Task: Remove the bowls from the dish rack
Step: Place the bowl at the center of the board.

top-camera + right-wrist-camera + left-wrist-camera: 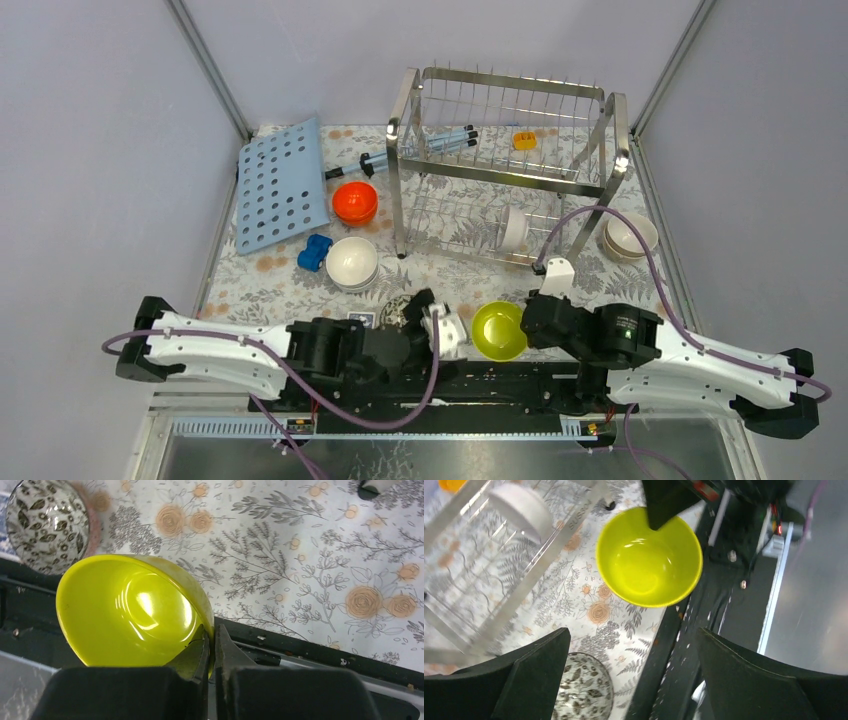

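Yellow bowl (498, 331) mouth-up, rim in right pincer (211, 636)

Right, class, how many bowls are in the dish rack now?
1: a white bowl on its side in the dish rack's lower tier. The upper tier's small yellow item is unclear.

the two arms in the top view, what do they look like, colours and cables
Both the left arm and right arm have white curved shells with black joint housings and black ends. A purple cable loops along each. The left gripper and right gripper have black wedge-shaped fingers.
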